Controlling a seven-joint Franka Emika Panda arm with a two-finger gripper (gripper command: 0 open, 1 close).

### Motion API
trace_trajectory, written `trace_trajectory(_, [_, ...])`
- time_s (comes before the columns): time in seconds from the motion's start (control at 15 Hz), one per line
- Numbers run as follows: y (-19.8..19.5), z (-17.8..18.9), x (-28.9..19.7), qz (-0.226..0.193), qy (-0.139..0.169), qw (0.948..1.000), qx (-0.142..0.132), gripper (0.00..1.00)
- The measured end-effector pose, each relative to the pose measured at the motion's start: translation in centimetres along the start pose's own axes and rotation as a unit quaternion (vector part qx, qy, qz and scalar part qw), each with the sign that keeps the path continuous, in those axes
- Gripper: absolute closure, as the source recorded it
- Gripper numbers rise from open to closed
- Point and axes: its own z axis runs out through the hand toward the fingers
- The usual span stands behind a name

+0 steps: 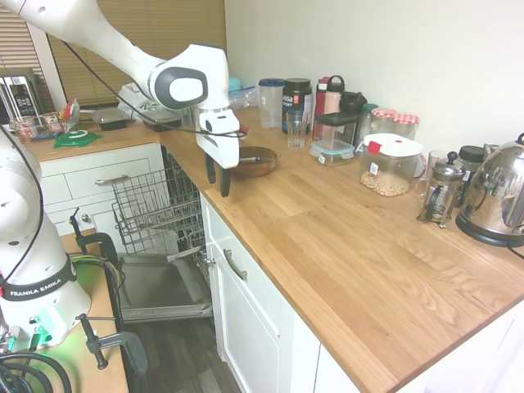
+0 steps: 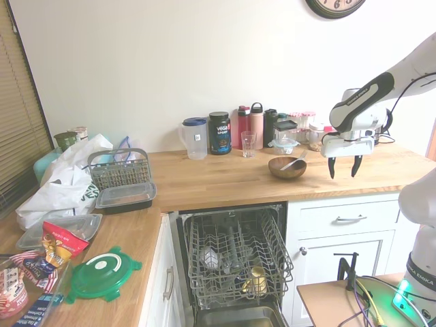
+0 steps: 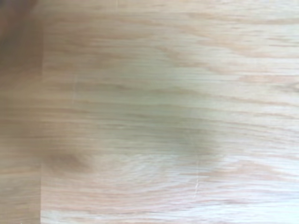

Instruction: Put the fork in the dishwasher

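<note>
My pincer (image 2: pixel 343 166) hangs empty above the wooden bench (image 2: pixel 225 180), fingers parted and pointing down; the wrist view shows only bare wood grain beneath it. The fork (image 2: pixel 294 162) lies just beyond the pincer, toward the back wall, resting in the brown wooden bowl (image 2: pixel 287 167). Its long axis is tilted, one end down in the bowl and the other leaning up over the rim. It appears slim and silvery. The dishwasher (image 2: pixel 235 255) stands open below the bench edge, rack pulled out.
</note>
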Motion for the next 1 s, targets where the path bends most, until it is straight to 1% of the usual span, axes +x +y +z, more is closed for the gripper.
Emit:
trace_trajectory(0.13, [-0.1,0.1,-0.1,-0.002,0.0,1.0,0.0,0.0])
trace_trajectory(0.2, [-0.7,-0.1,-0.7,-0.005,-0.003,1.0,0.006,0.0])
trace_trajectory(0.4, [-3.9,-2.3,-4.0,-0.016,-0.003,0.9988,0.046,0.0])
trace_trajectory(0.53, [-6.0,-4.4,-5.4,-0.005,-0.005,0.9964,0.084,0.0])
trace_trajectory(0.67, [-8.8,-6.3,-5.8,0.003,-0.028,0.9921,0.122,0.0])
trace_trajectory(0.73, [-10.6,-6.6,-5.6,0.006,-0.039,0.9905,0.131,0.0])
trace_trajectory(0.87, [-14.7,-5.7,-5.0,0.021,-0.068,0.9881,0.136,0.0])
trace_trajectory(1.0, [-17.9,-3.9,-4.0,0.046,-0.087,0.9871,0.127,0.0])
